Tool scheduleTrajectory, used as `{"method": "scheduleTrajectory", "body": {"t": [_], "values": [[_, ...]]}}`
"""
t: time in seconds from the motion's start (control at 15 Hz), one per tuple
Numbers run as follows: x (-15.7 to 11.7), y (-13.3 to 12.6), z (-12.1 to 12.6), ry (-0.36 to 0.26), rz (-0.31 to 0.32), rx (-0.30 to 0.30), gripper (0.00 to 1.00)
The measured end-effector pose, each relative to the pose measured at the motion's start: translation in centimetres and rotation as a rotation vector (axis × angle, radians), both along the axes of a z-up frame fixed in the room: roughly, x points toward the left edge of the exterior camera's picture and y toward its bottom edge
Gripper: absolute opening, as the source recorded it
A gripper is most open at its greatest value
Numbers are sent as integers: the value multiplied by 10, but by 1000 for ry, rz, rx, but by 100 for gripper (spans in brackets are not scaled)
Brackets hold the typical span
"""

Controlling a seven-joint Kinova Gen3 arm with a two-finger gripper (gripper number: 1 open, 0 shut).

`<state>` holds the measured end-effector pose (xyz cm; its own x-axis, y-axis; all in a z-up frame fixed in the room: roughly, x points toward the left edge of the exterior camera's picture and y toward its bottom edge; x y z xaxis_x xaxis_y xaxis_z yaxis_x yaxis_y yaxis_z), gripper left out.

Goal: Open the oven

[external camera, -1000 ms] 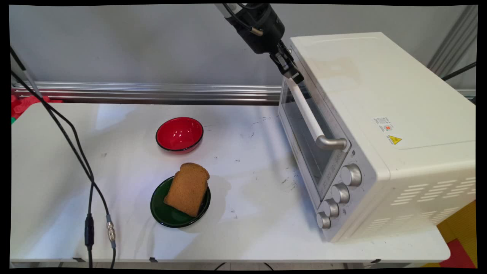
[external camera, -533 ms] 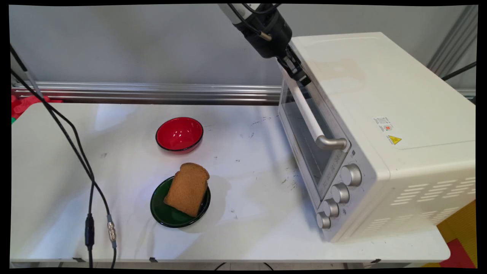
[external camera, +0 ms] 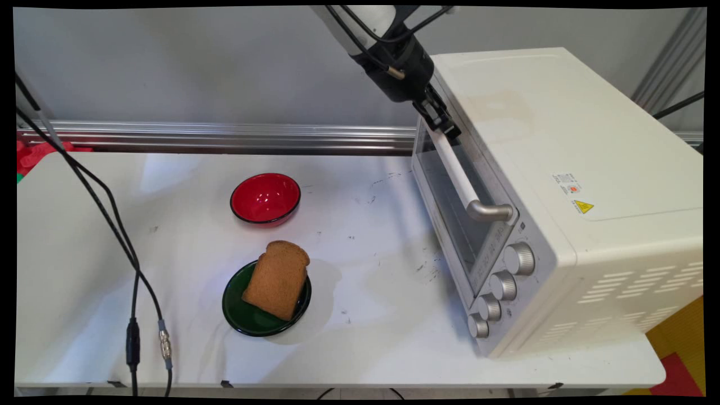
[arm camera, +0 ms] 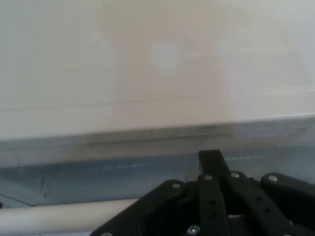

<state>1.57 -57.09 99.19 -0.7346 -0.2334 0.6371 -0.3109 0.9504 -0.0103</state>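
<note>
End effector [external camera: 447,125] meets the toaster oven [external camera: 554,191] handle's [external camera: 458,171] far end; its grip cannot be told.

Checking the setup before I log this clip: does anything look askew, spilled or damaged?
Little stands out. The toast lies tilted on the green plate, its top corner past the rim. The table has dark scuffs. The oven door looks closed, the gripper at its handle. The red bowl sits upright.
</note>
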Motion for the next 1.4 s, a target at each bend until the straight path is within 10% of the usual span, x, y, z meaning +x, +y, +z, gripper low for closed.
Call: {"method": "scheduleTrajectory", "body": {"t": [1.4], "values": [[104,34,-49,-137,-28,26,0]]}}
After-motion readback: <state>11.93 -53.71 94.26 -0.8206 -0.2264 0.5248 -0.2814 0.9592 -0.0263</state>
